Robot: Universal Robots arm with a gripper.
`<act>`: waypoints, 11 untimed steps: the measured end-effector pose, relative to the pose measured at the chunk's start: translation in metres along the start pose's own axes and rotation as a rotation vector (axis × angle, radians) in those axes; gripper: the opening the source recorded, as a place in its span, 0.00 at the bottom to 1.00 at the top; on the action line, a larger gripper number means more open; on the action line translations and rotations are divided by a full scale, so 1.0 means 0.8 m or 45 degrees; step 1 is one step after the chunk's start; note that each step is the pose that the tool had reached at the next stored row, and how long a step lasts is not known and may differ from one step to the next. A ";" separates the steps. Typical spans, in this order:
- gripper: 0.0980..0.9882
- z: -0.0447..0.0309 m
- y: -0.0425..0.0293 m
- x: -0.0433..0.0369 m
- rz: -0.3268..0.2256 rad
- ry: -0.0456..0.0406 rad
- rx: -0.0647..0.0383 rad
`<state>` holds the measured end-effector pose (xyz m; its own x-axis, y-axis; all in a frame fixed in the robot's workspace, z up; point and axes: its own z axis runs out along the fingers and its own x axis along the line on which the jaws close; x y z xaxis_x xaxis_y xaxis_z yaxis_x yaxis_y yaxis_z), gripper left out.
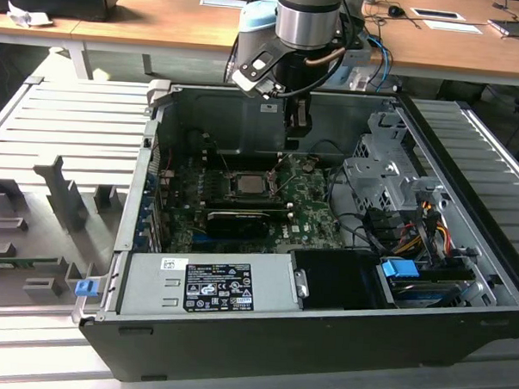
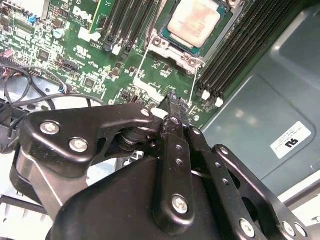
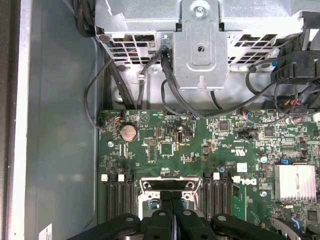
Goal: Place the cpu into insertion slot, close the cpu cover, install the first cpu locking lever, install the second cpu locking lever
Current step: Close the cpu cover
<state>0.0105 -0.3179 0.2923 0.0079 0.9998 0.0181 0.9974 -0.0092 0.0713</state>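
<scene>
The cpu (image 2: 194,21) lies flat in the insertion slot (image 2: 224,13) on the green board, its pale metal face up; the exterior view shows the cpu (image 1: 245,183) mid-board. The grey cpu cover (image 2: 171,49) lies down around it, and its edge (image 3: 168,185) shows in the first wrist view. Two thin wire levers (image 2: 140,67) stand out from the socket, unlatched. My gripper (image 2: 176,106) is shut with nothing seen between its black fingers, its tips in the air well above the board. In the exterior view the gripper (image 1: 299,127) hangs above the board's back edge.
Black memory slots (image 2: 240,47) flank the socket. A long black card (image 1: 238,219) lies in front of it. A metal drive cage (image 1: 385,178) with cables (image 1: 361,229) stands on the exterior view's right, a power supply (image 1: 212,283) in front. The case's back wall (image 1: 245,125) is close behind.
</scene>
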 end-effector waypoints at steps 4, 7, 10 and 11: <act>0.01 0.0002 0.0027 0.000 0.000 0.000 0.000; 0.01 0.0004 0.0047 0.000 0.000 0.000 0.000; 0.01 0.0004 0.0062 0.000 0.000 0.000 0.000; 0.01 0.0005 0.0067 0.000 0.000 0.000 0.000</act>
<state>0.0159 -0.3179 0.2923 0.0079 0.9998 0.0181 0.9974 -0.0092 0.0713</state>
